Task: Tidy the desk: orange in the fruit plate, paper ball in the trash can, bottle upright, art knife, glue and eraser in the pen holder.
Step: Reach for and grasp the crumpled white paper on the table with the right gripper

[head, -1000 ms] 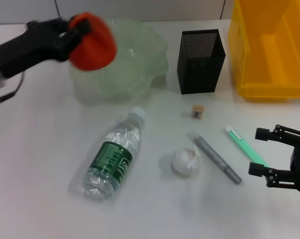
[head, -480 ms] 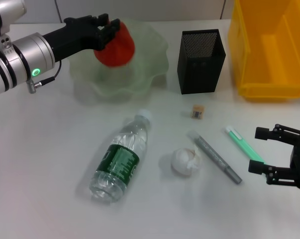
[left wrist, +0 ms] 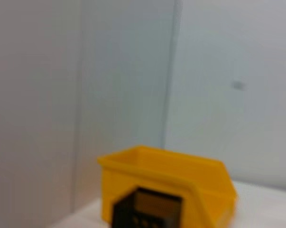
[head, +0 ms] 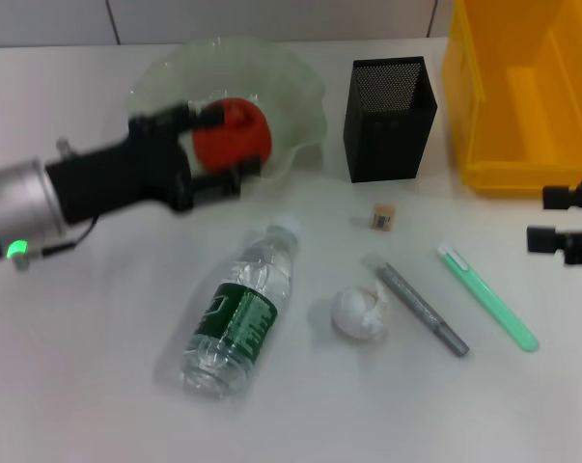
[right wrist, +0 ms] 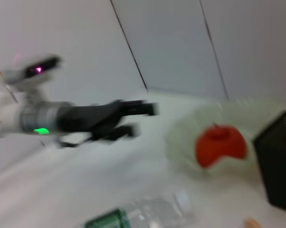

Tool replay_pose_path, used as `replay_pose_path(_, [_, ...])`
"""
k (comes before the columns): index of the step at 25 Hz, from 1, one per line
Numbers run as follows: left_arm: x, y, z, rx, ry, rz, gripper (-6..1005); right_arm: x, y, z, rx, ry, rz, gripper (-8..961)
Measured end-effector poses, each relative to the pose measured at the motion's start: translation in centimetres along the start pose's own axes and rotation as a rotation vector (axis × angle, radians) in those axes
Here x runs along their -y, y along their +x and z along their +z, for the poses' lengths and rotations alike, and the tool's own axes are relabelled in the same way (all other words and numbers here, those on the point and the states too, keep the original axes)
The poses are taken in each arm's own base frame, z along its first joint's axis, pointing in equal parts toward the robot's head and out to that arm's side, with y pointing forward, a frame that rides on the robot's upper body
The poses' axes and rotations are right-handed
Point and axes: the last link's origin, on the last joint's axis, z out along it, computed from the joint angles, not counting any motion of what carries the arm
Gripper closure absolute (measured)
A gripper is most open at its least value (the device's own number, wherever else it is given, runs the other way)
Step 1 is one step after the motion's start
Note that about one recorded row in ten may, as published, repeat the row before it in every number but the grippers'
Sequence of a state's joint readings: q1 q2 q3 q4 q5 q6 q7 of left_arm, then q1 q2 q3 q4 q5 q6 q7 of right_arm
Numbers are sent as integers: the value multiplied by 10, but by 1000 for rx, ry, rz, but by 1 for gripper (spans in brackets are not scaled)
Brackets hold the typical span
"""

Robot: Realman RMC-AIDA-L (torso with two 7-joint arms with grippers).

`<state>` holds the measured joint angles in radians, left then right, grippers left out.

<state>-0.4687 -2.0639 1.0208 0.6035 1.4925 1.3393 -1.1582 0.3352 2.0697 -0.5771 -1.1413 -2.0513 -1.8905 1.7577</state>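
Observation:
The orange [head: 235,130] lies in the pale green fruit plate [head: 300,87]; it also shows in the right wrist view [right wrist: 221,145]. My left gripper [head: 231,145] is open, with its fingers at the orange's near left side and apart from it [right wrist: 143,118]. The bottle [head: 237,313] lies on its side. The white paper ball [head: 360,311], grey art knife [head: 421,309], green glue stick [head: 488,297] and small eraser [head: 383,217] lie on the desk. The black mesh pen holder [head: 389,116] stands at the back. My right gripper [head: 561,218] is open and empty at the right edge.
A yellow bin [head: 522,87] stands at the back right beside the pen holder; both also show in the left wrist view, bin [left wrist: 180,175] and holder [left wrist: 147,209]. The white desk is bare at the front left.
My left gripper let go of the orange into the plate and is now lower. My right gripper moved away from the glue stick towards the far right edge.

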Motion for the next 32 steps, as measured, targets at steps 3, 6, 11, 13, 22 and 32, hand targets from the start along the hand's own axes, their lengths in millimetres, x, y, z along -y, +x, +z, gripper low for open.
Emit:
replay_pose_path(3, [-23,-19,-17,45,-64,50,356,-6,-41,4,-206,40,51,118])
replay_pose_path(6, [-27,-26,-23,60,-64,46,240,-28,-83,42,-419,26,-98,118])
replay_pose_path(11, [-19,-34,-46,48,46,9,165,-51,-93,106,-643,-54,-335,118])
replay_pose_path(13, [-16,-33,-50,44,63,4,165,-52,-91,116,-678,-43,-369,118])
replay_pose_path(22, [-14,-37,-60,41,102,-9,166,-59,-80,180,-819,-48,-410,119])
replay_pose_path(32, [-13,-39,-65,36,123,-14,166,-56,-62,207,-893,-47,-402,119])
